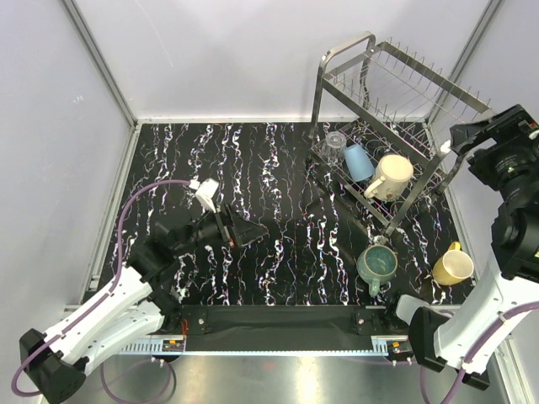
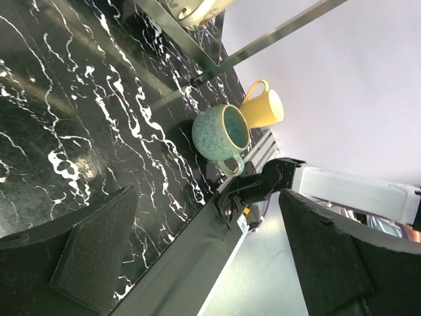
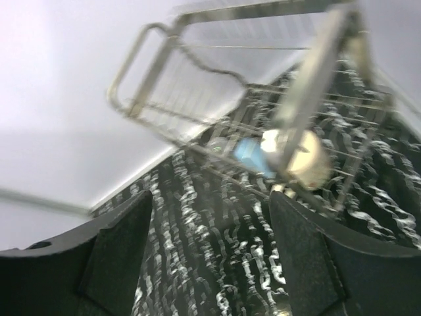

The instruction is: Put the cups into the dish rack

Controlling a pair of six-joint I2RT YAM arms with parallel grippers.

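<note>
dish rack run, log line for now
dish rack lower tier: glass, blue cup, cream mug | table: teal mug, yellow mug | left gripper: open, empty | right gripper: open, empty

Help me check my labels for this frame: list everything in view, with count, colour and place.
dish rack: one, silver wire, far right of the table
cream mug: one, cream, rack's lower tier
light-blue cup: one, light blue, lower tier, beside the cream mug
glass tumbler: one, clear, lower tier, beside the light-blue cup
teal mug: one, teal, on the table in front of the rack
yellow mug: one, yellow, on the table beside the teal mug
table: one, black with white veins
left arm: one, white and black, near left; jaws open, empty
right arm: one, white and black, near right; jaws open, empty
</note>
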